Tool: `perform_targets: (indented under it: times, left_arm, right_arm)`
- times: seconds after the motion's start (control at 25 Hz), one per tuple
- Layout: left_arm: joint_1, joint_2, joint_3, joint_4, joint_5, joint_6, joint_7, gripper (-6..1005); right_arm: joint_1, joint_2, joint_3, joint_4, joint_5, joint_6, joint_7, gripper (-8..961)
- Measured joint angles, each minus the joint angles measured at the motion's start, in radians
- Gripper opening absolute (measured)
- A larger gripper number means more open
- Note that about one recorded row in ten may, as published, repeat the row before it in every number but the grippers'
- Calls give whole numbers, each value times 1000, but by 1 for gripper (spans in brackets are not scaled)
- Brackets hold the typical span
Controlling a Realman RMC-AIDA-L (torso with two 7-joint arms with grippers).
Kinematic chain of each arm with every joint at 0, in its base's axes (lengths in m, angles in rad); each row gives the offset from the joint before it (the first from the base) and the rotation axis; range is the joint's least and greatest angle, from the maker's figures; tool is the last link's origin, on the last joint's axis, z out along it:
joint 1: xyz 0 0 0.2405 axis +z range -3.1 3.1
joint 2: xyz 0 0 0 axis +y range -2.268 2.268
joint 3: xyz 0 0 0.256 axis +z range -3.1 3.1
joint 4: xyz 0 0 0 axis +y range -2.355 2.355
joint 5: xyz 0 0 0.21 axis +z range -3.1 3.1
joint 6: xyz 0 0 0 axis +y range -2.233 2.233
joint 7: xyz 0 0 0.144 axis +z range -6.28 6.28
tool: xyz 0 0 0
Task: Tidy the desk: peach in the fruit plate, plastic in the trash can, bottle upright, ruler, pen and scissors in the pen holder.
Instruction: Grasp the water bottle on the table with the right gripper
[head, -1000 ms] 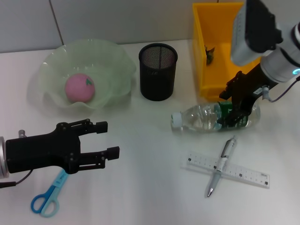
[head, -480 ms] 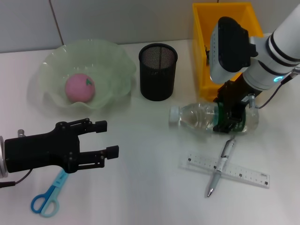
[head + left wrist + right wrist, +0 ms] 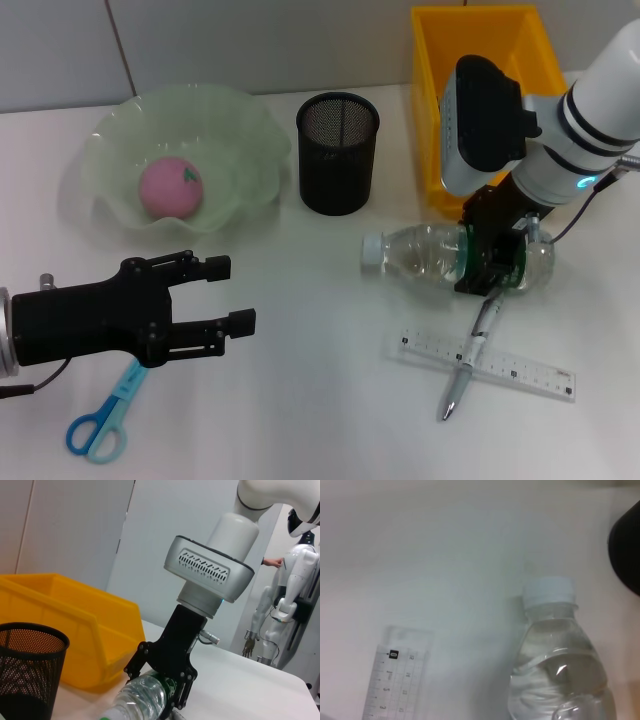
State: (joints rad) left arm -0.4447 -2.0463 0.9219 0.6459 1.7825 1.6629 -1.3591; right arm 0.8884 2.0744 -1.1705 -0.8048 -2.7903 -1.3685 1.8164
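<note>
While the bottle (image 3: 440, 256) lies on its side just in front of the yellow bin (image 3: 452, 150), the right gripper (image 3: 492, 262) reaches down from above, fingers clamped around its green-labelled body — cap toward the pen holder (image 3: 337, 152). Far left of the bottle, the left gripper (image 3: 222, 297) hovers with fingers spread; bare desk lies between — label text unreadable.

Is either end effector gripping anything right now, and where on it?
The right end effector is closed around the lying bottle at its green label band. The left end effector is open, holding nothing.
</note>
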Motion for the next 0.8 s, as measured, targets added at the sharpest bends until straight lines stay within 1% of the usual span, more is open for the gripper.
perform_targets:
  times: [0.8]
  left_arm:
    - [-2,-2,0,0,-8,7,-5,793]
  right_arm:
    - [-5,2,0,26,4,31,3,768]
